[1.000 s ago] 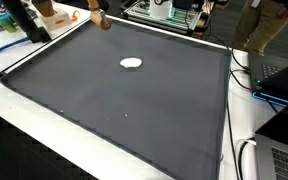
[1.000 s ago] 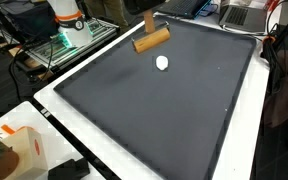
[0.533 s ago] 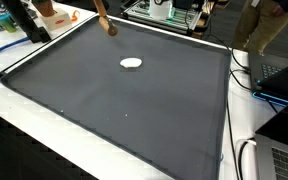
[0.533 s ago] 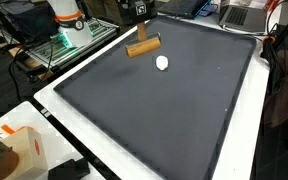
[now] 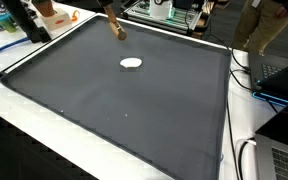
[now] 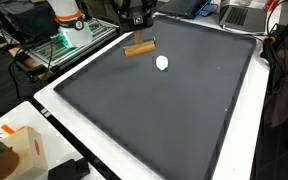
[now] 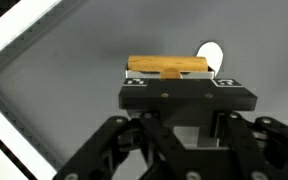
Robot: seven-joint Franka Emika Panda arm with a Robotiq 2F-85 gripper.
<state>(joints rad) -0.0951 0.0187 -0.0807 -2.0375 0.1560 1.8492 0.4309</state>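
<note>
Dark mat [image 5: 134, 115] covers most of the white surface [image 5: 29, 105], with benches, cables and a laptop [image 5: 284, 72] crowding the edges. We log the wooden roller [image 6: 139, 48] directly beneath the tool [image 6: 136, 32], close to the mat's far edge in both exterior views. From the wrist view the wooden roller [image 7: 169, 67] sits crosswise just ahead of the tool [image 7: 174, 79], spanning the gap from one finger to the other. A white oval piece [image 6: 162, 63] lies flat on the mat near the roller but apart from it. In the wrist view the white oval piece [image 7: 211, 53] peeks out behind the roller's end, partly covered by it. Hard to make out: the tool is cut off by the top border in an exterior view, where only the roller [image 5: 117, 31] and a sliver of arm show. In the wrist view the dark tool body hides the fingertips and the underside of the roller. The roller hangs well clear of the mat. Tool state: jaws drawn in about halfway and clamped on the wooden roller, which appears gripped by its handle. Nothing else is in contact with the tool.
</note>
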